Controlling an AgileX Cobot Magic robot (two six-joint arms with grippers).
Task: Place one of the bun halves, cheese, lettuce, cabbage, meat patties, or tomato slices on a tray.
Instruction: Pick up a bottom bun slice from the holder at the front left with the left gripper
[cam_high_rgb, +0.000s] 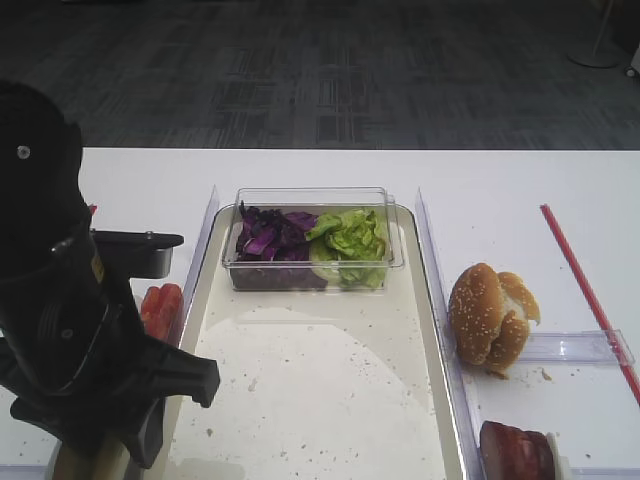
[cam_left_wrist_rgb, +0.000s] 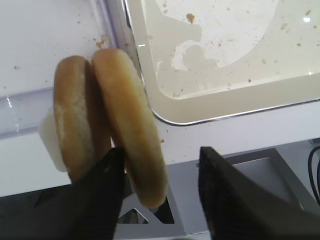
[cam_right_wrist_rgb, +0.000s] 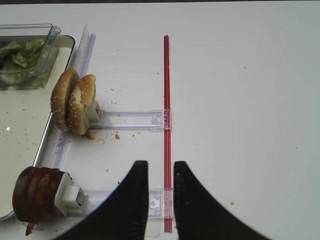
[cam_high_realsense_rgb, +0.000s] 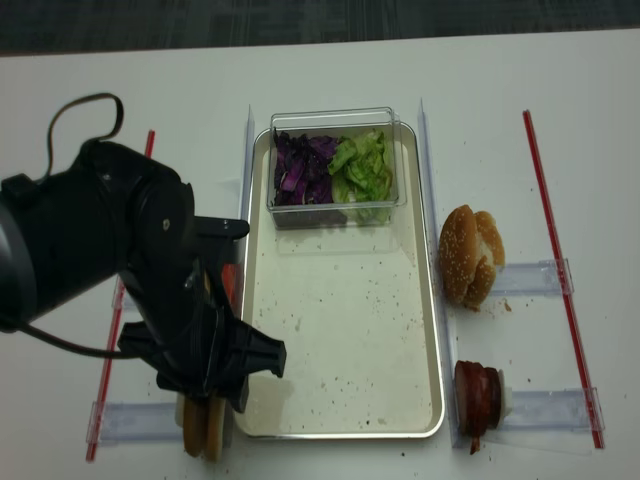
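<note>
left fingers: black pads (cam_left_wrist_rgb: 107, 172) are straddling the nearer plain bun half (cam_left_wrist_rgb: 131, 125); left pad is touching it, right pad is standing apart, so not pinching yet.
left gripper (cam_left_wrist_rgb: 160, 172): hanging over the table's near-left corner, just outside the tray (cam_high_realsense_rgb: 340, 300) rim.
right fingers: black tips (cam_right_wrist_rgb: 137, 187) are sitting slightly parted with a narrow gap, holding nothing.
right gripper (cam_right_wrist_rgb: 159, 172): hovering short of the red strip's near end.
bun halves: two are standing on edge, side by side in a clear holder.
tomato slices (cam_high_rgb: 160, 305): sitting left of the tray.
clear box (cam_high_realsense_rgb: 335, 165): resting in the tray's far end, holding cabbage (cam_high_realsense_rgb: 295, 170) and lettuce (cam_high_realsense_rgb: 362, 165).
sesame bun (cam_high_realsense_rgb: 465, 255), meat patties (cam_high_realsense_rgb: 478, 395): standing right of the tray.
</note>
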